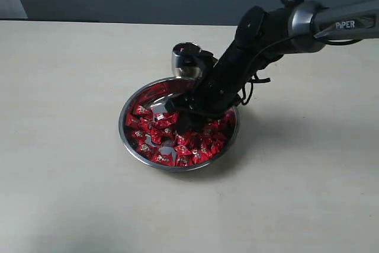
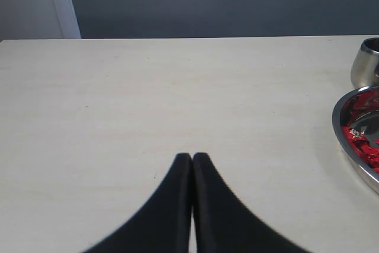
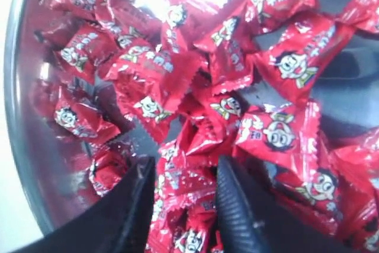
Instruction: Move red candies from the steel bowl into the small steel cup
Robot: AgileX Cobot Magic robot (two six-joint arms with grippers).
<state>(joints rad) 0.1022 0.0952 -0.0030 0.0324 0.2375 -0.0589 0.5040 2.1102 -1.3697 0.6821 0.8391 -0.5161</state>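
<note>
Exterior view: the steel bowl [image 1: 122, 127] sits at the centre of the frame on the pale table [image 1: 59, 194], and I see the red candies [image 1: 155, 146] heaped inside it. The small steel cup [image 1: 182, 59] stands upright just above the bowl's upper rim. My right tool [image 1: 176, 124] reaches down from the upper right into the bowl. Right wrist view: its fingers [image 3: 234, 199] stand apart among the candies, with wrappers between them. Left wrist view: my left tool [image 2: 192, 159] has its fingers pressed together, empty, above bare table beside the bowl.
</note>
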